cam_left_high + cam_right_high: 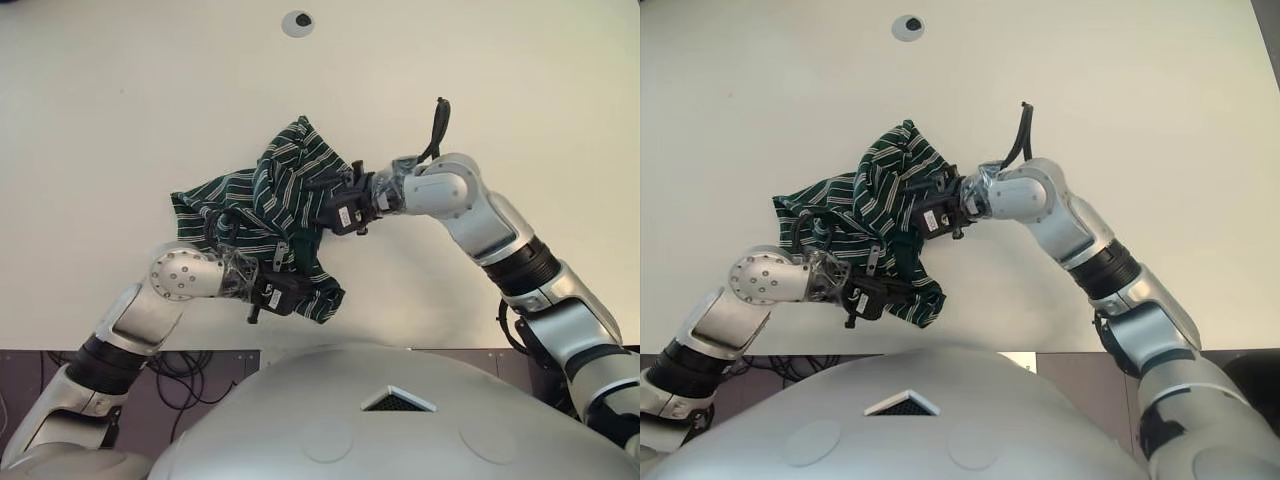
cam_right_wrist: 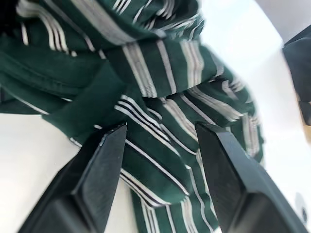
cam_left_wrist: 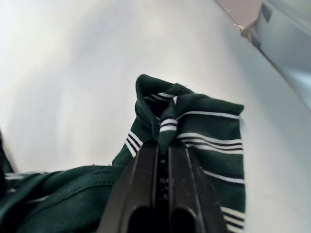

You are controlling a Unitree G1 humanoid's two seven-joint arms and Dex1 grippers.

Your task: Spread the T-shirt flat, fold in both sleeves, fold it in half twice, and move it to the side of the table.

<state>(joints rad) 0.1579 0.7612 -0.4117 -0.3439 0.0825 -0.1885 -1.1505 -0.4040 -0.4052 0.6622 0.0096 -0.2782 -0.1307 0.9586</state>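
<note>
The dark green T-shirt (image 1: 270, 195) with white stripes lies crumpled in a heap in the middle of the white table (image 1: 520, 80). My left gripper (image 1: 303, 291) is at the near edge of the heap, shut on a bunched fold of the cloth (image 3: 167, 124) that sticks up past its fingertips. My right gripper (image 2: 160, 130) comes in from the right side of the heap. It is open, with both fingers (image 2: 104, 160) spread over the striped fabric and the cloth lying between them.
A round grey grommet (image 1: 297, 22) sits in the table's far side. Bare tabletop surrounds the shirt on all sides. The table's near edge (image 1: 130, 349) runs just behind my left arm, with cables hanging below it.
</note>
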